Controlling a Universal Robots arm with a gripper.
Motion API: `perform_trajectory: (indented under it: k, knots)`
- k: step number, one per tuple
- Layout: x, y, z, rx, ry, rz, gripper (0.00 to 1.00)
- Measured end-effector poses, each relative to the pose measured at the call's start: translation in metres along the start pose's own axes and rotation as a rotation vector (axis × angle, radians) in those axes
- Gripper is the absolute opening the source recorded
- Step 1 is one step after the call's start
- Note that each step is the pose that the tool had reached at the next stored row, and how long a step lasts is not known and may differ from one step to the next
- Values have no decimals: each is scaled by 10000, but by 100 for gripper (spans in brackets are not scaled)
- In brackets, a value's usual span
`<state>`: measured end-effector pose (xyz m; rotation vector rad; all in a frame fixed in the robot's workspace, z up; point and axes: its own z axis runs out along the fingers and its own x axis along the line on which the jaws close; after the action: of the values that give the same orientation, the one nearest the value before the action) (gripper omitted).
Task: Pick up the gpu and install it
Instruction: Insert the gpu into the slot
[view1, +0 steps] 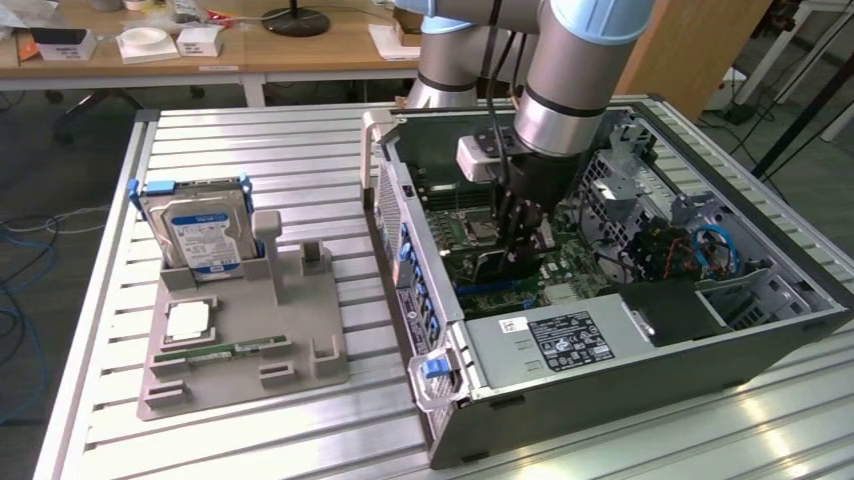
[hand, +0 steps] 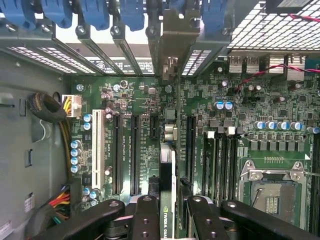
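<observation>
Gripper is down inside the open pc case, centre-right of the exterior view, and it is clenched on the gpu. In the wrist view the card is seen edge-on, as a thin vertical strip going from between the two black fingers at the bottom middle up to its metal bracket near the rear slot openings at top centre; an NVIDIA label shows at the bottom of the strip. So pick-up part is done: the card is off the grey holder tray at lower left of the exterior view, where the hard drive, a cpu chip and the green memory stick are resting. What is left, as I judge, is the seating itself. The card hangs over the motherboard, approx. in line with a long black slot just right of it in the wrist view, but if its edge is touching the slot or is above it I cannot tell. Release of the card is not yet done.
</observation>
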<state>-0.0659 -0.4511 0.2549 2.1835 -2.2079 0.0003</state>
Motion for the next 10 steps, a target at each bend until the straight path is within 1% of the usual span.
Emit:
perform_trajectory:
  k: [10]
  knots:
    - [0,23,48,13,4,19,26]
